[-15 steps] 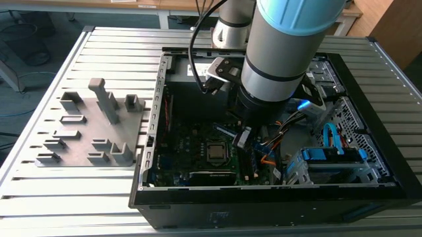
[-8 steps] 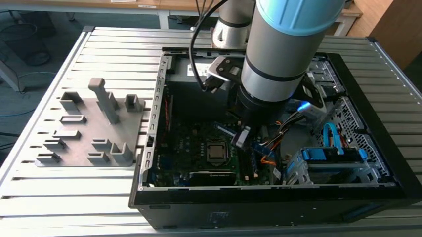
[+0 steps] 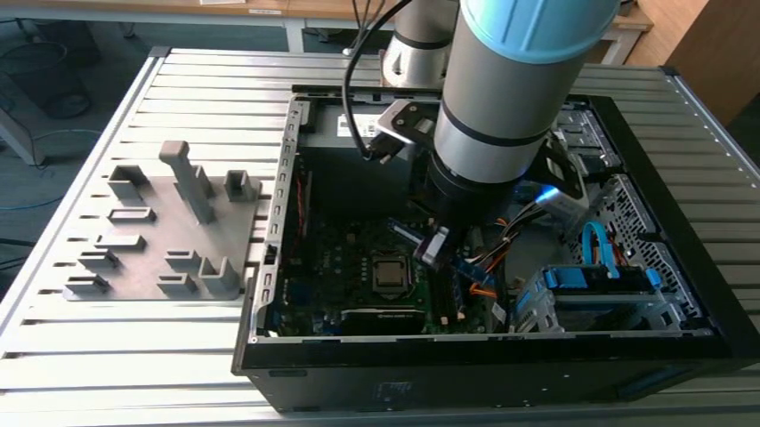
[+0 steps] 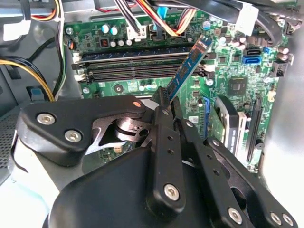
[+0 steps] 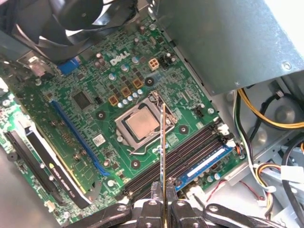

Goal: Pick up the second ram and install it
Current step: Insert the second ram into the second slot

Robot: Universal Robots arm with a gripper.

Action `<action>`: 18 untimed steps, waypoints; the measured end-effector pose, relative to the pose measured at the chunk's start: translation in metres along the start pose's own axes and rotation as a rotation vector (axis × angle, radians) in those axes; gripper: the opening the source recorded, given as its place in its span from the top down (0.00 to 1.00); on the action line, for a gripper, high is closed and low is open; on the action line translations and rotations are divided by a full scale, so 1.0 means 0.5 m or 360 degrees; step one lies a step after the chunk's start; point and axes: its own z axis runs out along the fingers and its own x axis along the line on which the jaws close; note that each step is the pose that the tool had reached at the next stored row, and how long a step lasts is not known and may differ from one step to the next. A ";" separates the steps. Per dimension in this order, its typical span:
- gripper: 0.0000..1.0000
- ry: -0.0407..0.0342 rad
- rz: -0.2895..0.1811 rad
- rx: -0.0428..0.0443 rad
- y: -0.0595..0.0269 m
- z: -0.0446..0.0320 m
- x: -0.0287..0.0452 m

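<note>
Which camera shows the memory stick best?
The second wrist view: the ram shows its flat side, pinched in the gripper. The first wrist view shows only its thin edge; in the exterior view the arm covers most of it.

I see my arm (image 3: 505, 89) coming down steeply, wrist pointing into the open computer case (image 3: 475, 374) toward its middle. My gripper (image 3: 435, 247) hangs at the arm's lower end, its fingers (image 4: 164, 142) drawn close together and clamped on both flat faces of the second ram (image 5: 164, 142), which sticks out beyond the fingertips.
</note>
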 end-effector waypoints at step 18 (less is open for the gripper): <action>0.86 0.0008 0.0185 0.0022 0.000 0.000 0.000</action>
